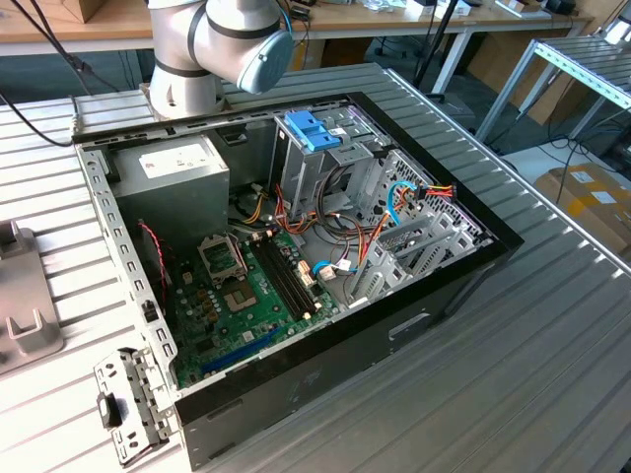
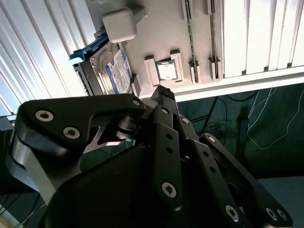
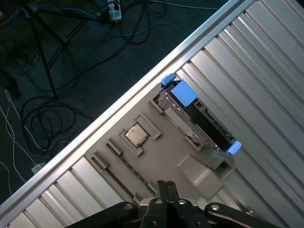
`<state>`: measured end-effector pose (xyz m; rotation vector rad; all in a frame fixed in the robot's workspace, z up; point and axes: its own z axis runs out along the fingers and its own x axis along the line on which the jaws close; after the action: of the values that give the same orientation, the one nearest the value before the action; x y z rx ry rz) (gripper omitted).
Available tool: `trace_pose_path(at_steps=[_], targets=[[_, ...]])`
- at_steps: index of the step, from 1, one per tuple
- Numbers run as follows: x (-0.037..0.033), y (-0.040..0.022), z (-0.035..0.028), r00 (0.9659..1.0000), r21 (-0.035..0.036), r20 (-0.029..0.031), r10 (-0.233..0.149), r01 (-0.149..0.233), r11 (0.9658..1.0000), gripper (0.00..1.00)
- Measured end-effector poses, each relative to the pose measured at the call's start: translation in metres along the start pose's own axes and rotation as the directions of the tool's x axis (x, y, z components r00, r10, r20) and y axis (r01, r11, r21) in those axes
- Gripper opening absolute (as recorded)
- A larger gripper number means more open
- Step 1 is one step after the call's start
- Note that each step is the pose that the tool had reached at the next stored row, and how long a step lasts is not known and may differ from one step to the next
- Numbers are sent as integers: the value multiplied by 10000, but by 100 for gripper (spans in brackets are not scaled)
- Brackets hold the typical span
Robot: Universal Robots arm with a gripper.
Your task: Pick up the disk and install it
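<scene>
The disk (image 3: 197,118) lies in a grey holder plate (image 3: 156,156) on the ribbed table. It has a dark body with a label and a bright blue carrier with a blue tab (image 3: 183,92). In the second wrist view the disk (image 2: 111,71) sits just beyond my black fingers. My gripper (image 3: 165,186) hovers above the holder plate, apart from the disk, and its fingertips meet with nothing between them. In the second wrist view the gripper (image 2: 164,92) likewise looks shut. The open computer case (image 1: 454,286) stands in the middle of the table in the exterior view.
A square processor chip (image 3: 137,135) rests in a pocket of the holder plate beside the disk. Inside the case are a grey power supply (image 1: 182,163), a light-blue bracket (image 1: 314,128) on the drive cage, a motherboard (image 1: 246,296) and loose cables. The table edge (image 3: 118,107) runs close to the holder, with floor cables beyond it.
</scene>
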<state>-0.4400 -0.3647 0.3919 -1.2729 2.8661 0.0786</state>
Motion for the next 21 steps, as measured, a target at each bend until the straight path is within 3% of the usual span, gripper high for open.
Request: trace_pose_path(at_steps=[11,21], targets=[[0,0,0,9978,-17,-29,-664,664,9978,11],[0,0,0,9912,-36,-56,-1322,1322,9912,11]])
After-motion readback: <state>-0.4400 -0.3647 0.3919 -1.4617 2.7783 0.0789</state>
